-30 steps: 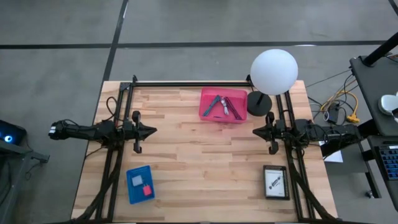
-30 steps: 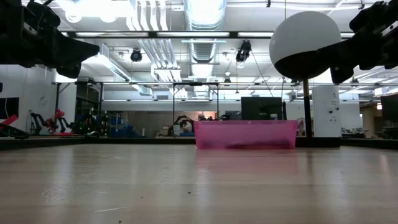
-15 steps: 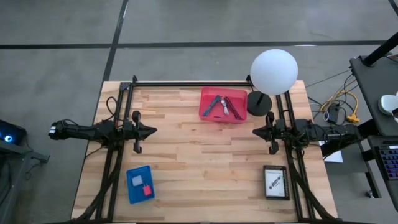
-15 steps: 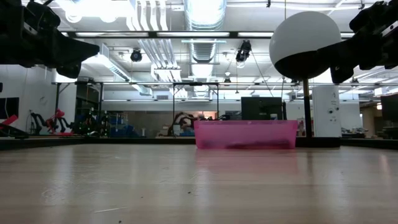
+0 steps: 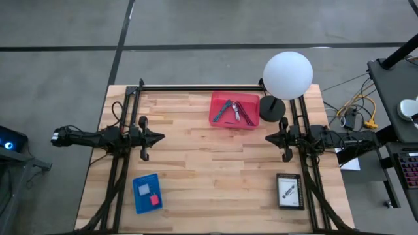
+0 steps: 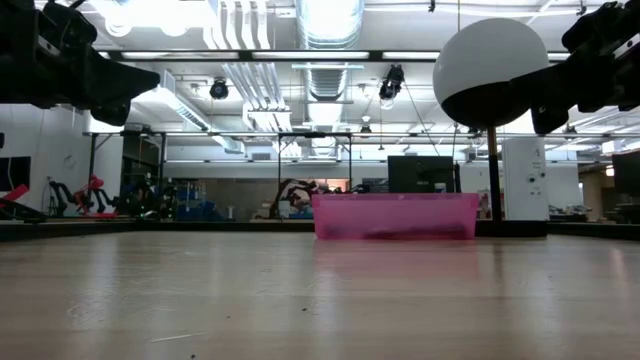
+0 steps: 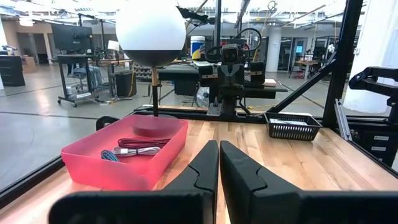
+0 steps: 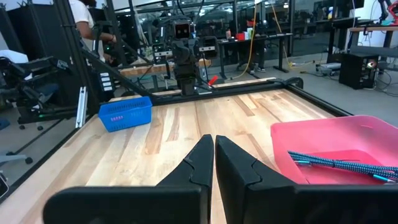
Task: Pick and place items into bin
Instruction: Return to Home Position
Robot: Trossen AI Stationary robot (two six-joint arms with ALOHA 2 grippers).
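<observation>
The pink bin (image 5: pixel 234 109) stands near the table's far edge and holds a bundled teal cord (image 5: pixel 225 109), a purple cord (image 5: pixel 240 108) and a silvery bit (image 5: pixel 248 116). A blue tray (image 5: pixel 147 192) near the left front carries a lavender cube (image 5: pixel 143 189) and a tiny pink piece (image 5: pixel 155 199). A black tray (image 5: pixel 289 190) at the right front holds the white card (image 5: pixel 289 190). My left gripper (image 5: pixel 159 138) hovers shut over the table's left middle. My right gripper (image 5: pixel 269 138) hovers shut over the right middle, facing it. In the wrist views the left gripper (image 7: pixel 219 155) and the right gripper (image 8: pixel 214 152) show their fingers closed together.
A lamp with a white globe (image 5: pixel 287 74) and a black round base (image 5: pixel 272 108) stands just right of the bin. Black frame rails (image 5: pixel 196 87) run along the far edge and both sides. Bare wood (image 5: pixel 209 170) lies between the two grippers and toward the near edge.
</observation>
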